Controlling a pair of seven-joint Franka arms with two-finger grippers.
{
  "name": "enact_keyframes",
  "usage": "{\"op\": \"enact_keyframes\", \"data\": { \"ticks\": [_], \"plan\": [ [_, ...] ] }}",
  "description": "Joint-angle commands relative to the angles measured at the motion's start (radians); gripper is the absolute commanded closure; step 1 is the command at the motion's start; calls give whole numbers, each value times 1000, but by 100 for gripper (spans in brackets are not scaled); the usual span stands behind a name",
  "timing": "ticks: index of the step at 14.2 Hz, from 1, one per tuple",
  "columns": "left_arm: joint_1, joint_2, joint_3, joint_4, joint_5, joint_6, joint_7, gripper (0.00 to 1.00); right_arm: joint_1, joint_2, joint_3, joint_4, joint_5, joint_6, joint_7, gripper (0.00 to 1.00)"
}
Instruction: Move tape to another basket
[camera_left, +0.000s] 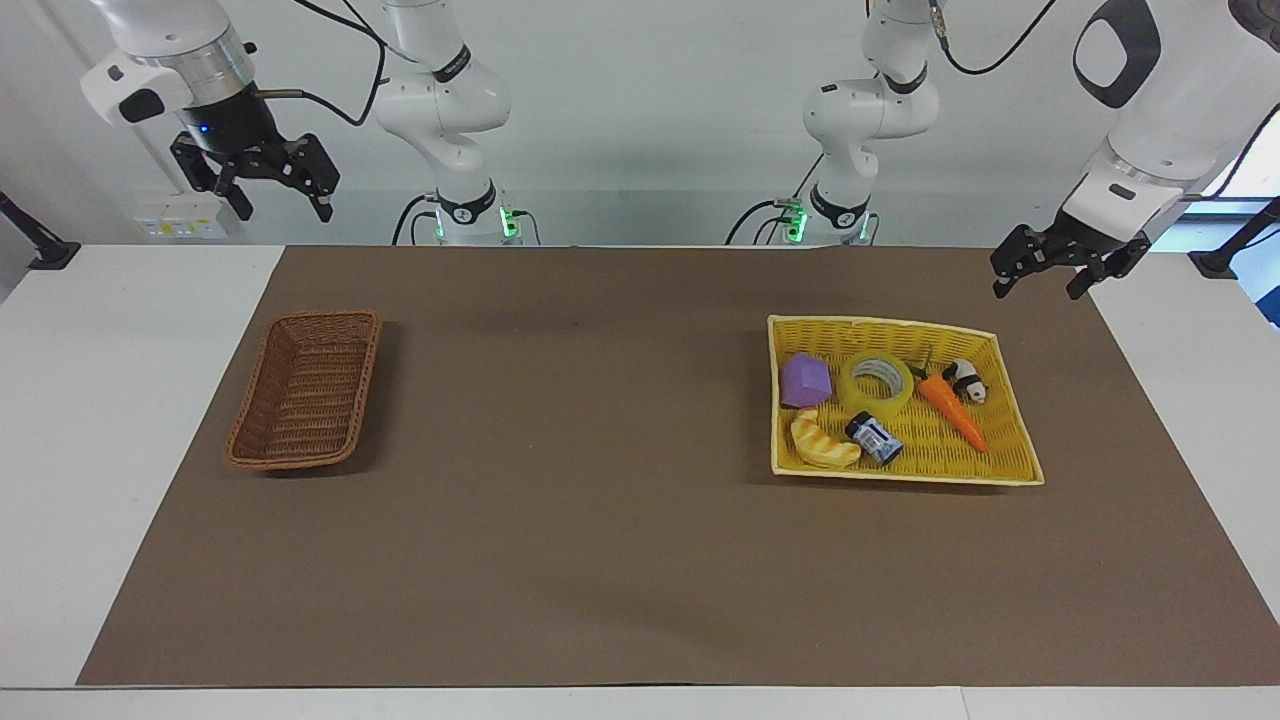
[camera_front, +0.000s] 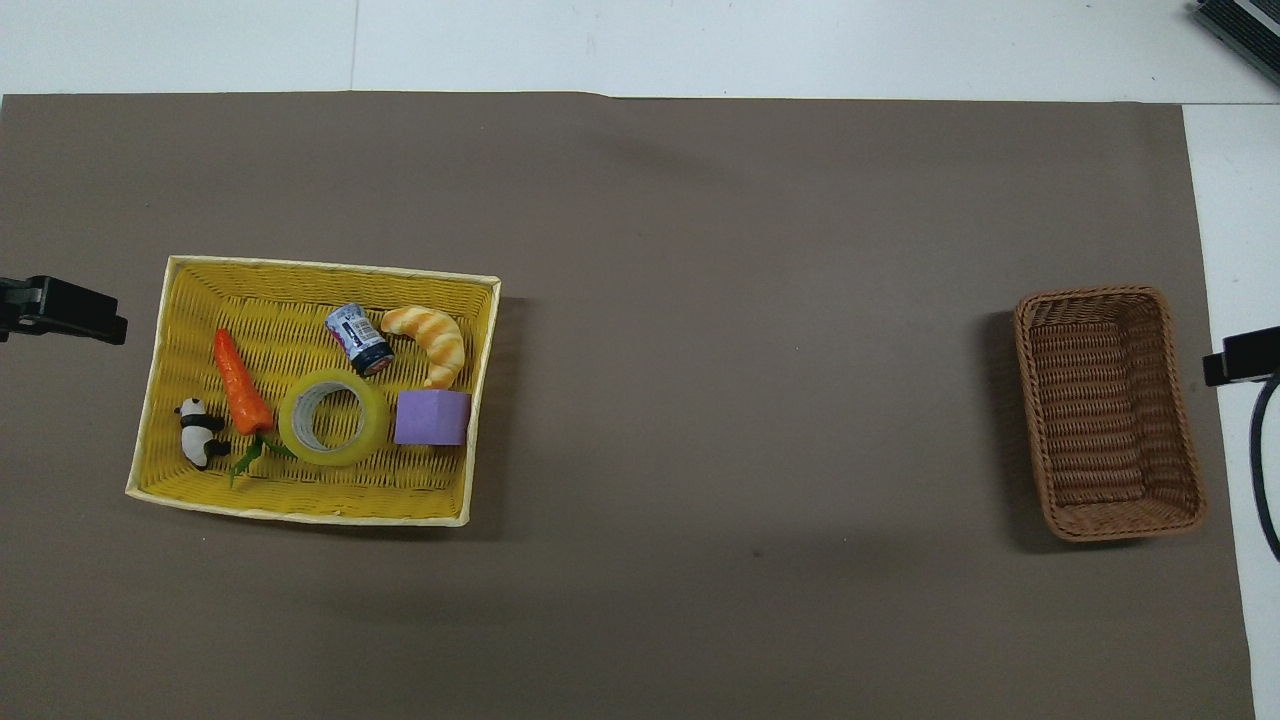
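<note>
My left gripper (camera_left: 1040, 275) hangs in the air with its fingers spread wide and nothing between them, up over the brown mat (camera_left: 600, 520) just off the corner of the yellow tray (camera_left: 905, 478) at my end of the table. The tape (camera_left: 877, 385) lies flat in that tray, below me and toward the middle of the table from where my tips are, with its hole facing up. It is crowded: the carrot (camera_left: 952, 408) touches or nearly touches it on the side closest to me, the purple block (camera_left: 806, 381) sits just beside it on the side away from me, and the small jar (camera_left: 873, 438) lies close by too. As I see it, the step in hand is the reach, so I should travel over the tray rim first and only then come straight down. I would put one finger into the pale core and one outside the wall, on an arc that is free of the carrot and block, because spanning the whole roll looks too wide and would shove its neighbours. My right gripper (camera_left: 265, 180) waits, open and empty, up near the brown basket (camera_left: 262, 440), well apart from the tape.
</note>
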Motion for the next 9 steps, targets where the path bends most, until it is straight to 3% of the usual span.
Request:
{"op": "enact_keyframes", "data": {
  "ticks": [1, 9],
  "plan": [
    [-16, -32, 5, -106, -9, 95, 27, 0, -8, -28, 1, -33, -1, 5, -27, 0],
    [-16, -28, 5, -222, -11, 214, 278, 0, -8, -28, 1, -34, -1, 5, -27, 0]
  ]
}}
